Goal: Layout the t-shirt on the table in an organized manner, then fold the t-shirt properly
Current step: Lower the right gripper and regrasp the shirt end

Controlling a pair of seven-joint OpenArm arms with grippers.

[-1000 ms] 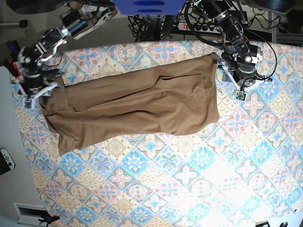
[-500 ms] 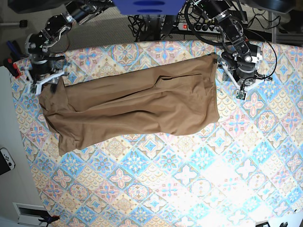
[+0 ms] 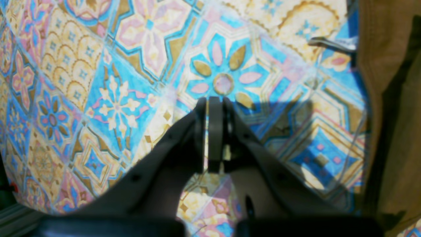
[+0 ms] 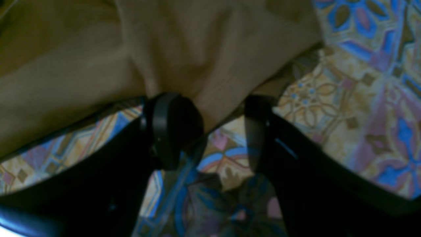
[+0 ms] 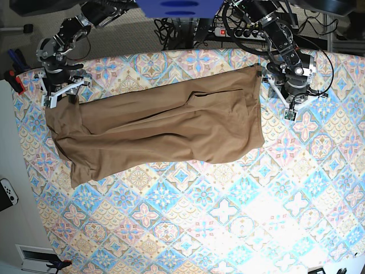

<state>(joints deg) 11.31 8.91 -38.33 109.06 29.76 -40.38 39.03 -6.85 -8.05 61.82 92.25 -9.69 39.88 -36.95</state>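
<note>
The tan t-shirt [image 5: 165, 125] lies stretched sideways across the far half of the table [image 5: 199, 217], wrinkled and bunched at its left end. My right gripper [image 5: 60, 98] hovers at the shirt's far left corner. In the right wrist view it [image 4: 213, 131] is open, and a fold of the shirt [image 4: 210, 65] reaches down between its black fingers [image 4: 171, 128] without being pinched. My left gripper [image 5: 287, 105] sits just past the shirt's right edge. The left wrist view shows it [image 3: 213, 102] shut on nothing over the patterned table [image 3: 115, 98], the shirt [image 3: 388, 98] lying to its side.
A white game controller [image 5: 7, 193] lies off the table's left edge. Cables and a power strip [image 5: 239, 31] run behind the far edge. A red-handled tool [image 5: 12, 77] sits near the far left corner. The near half shows only patterned cloth.
My right arm has moved toward the far side of the table along the shirt's left end. The shirt and my left arm have stayed put.
</note>
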